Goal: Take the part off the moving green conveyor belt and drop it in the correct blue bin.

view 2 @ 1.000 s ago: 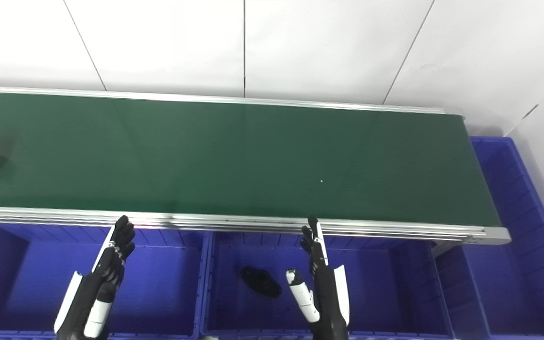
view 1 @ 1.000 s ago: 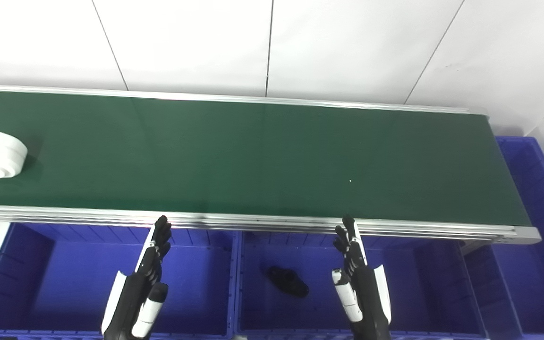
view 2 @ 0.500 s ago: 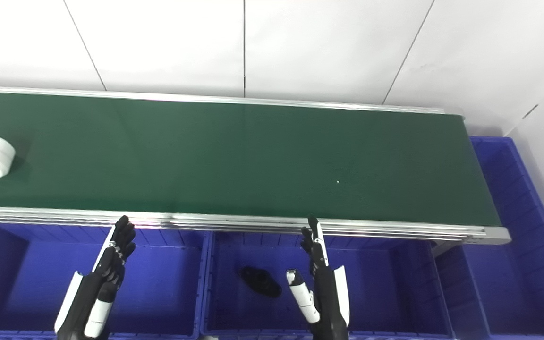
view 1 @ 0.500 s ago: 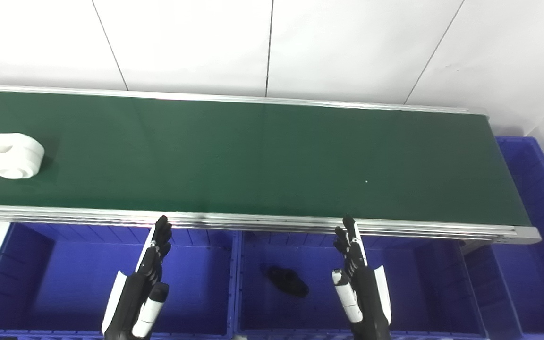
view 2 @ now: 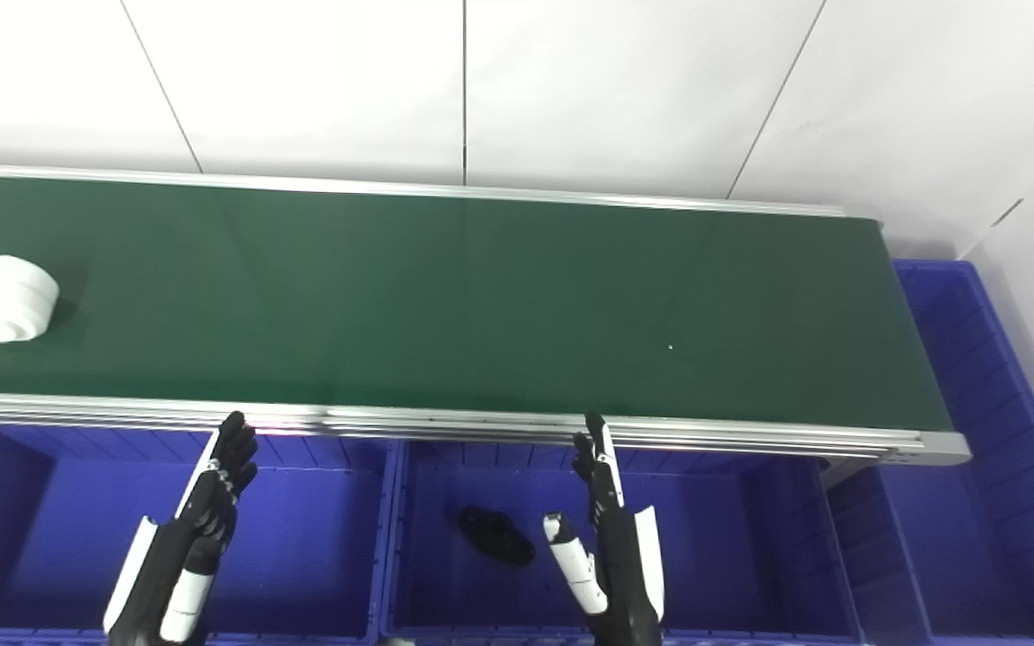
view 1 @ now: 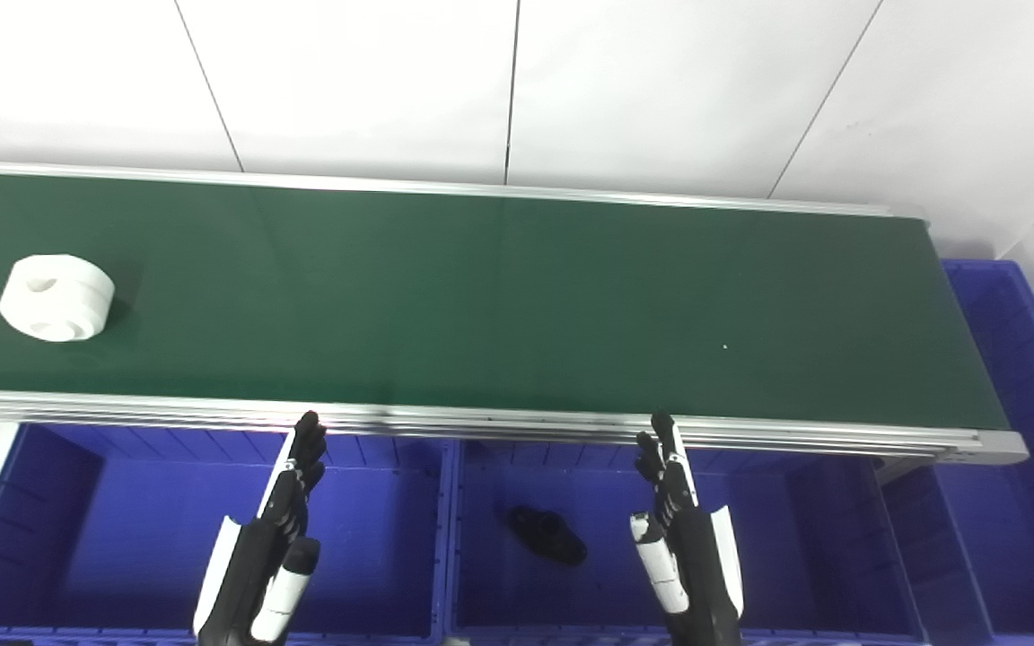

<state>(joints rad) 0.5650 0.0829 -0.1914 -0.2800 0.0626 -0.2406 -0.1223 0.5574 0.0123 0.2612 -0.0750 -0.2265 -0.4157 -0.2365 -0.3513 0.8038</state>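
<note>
- The green conveyor belt (view 1: 499,296) is running across the whole view, a tiny white speck (view 1: 725,346) on it sitting further right than a second ago.
- Three blue bins are lining the near side: the left bin (view 1: 104,538), the middle bin (view 1: 750,538) and a right bin (view 1: 1020,502) wrapping round the belt's end.
- The white round part (view 1: 56,297) is riding on the belt near its left end, well apart from both hands; it is lying further right than a second ago, when the picture's edge was cutting it off in the right eye view.
- The left robot hand (view 1: 288,502) is hovering over the left bin, fingers straight and apart, holding nothing, unchanged in place.
- The right robot hand (view 1: 674,511) is hovering likewise over the middle bin, spread and empty.
- A small black part (view 1: 548,535) is lying on the middle bin's floor, unmoved.
</note>
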